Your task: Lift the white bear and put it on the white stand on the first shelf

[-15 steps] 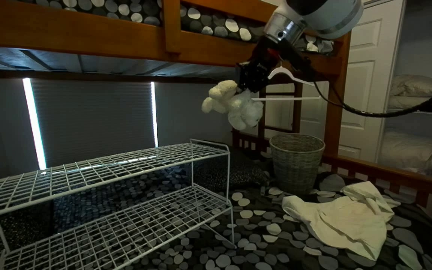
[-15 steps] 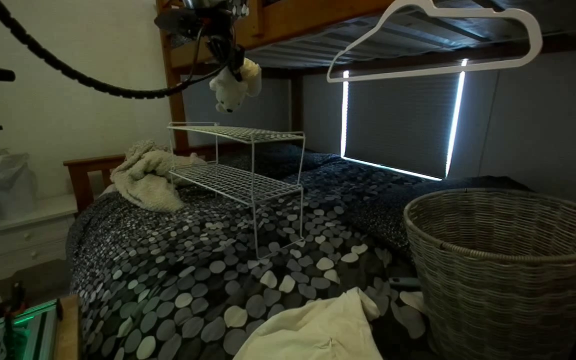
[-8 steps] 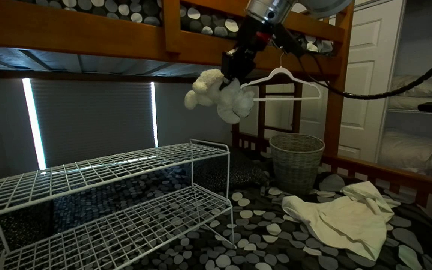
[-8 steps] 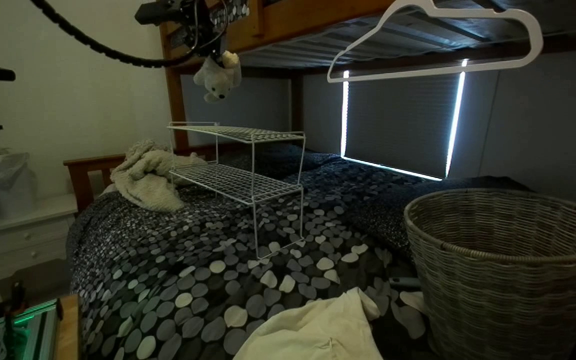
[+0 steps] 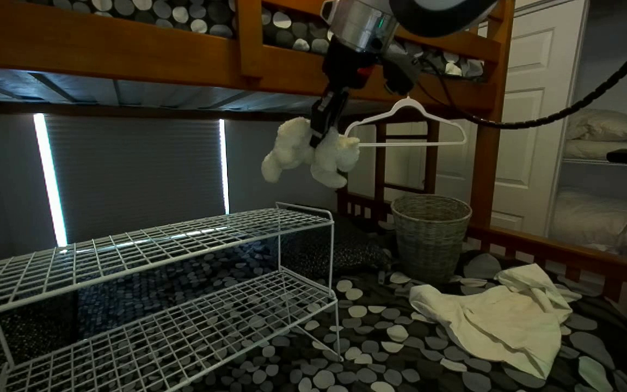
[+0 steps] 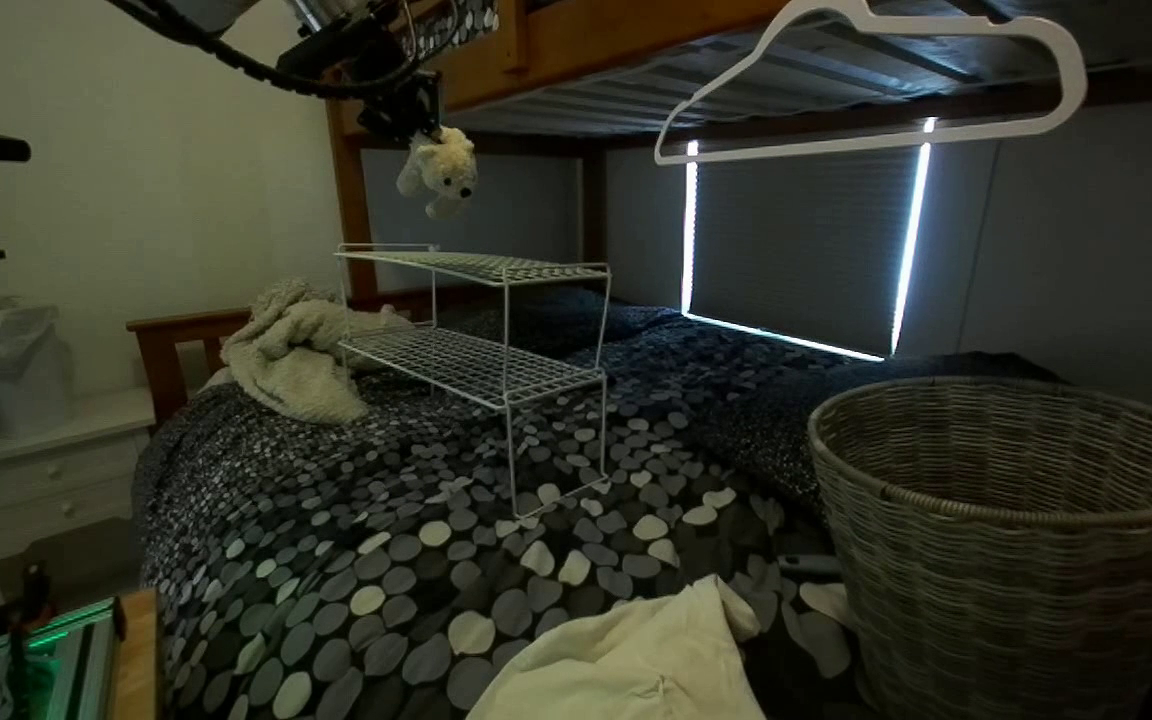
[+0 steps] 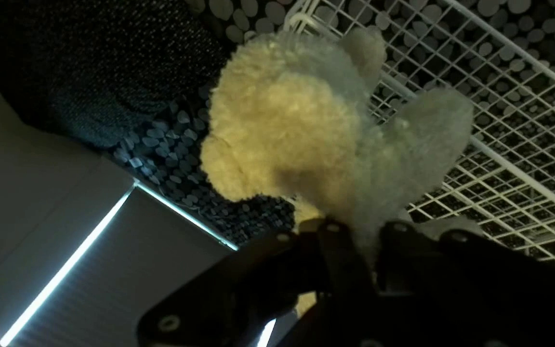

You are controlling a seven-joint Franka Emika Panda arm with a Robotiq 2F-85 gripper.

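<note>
Dotted bedding [image 6: 356,540] below, wooden bunk [image 5: 128,51] overhead. White bear [image 7: 325,125] clamped at mid-body in the gripper [image 7: 363,230], aloft, higher than the white wire stand [image 5: 150,269] and apart from it. Wicker basket [image 5: 431,242], cream cloth [image 5: 501,318] on bedding, farther out.

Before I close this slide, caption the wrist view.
A plush white bear pinched in the tool, with a white wire stand and spotted bedding beyond.
</note>
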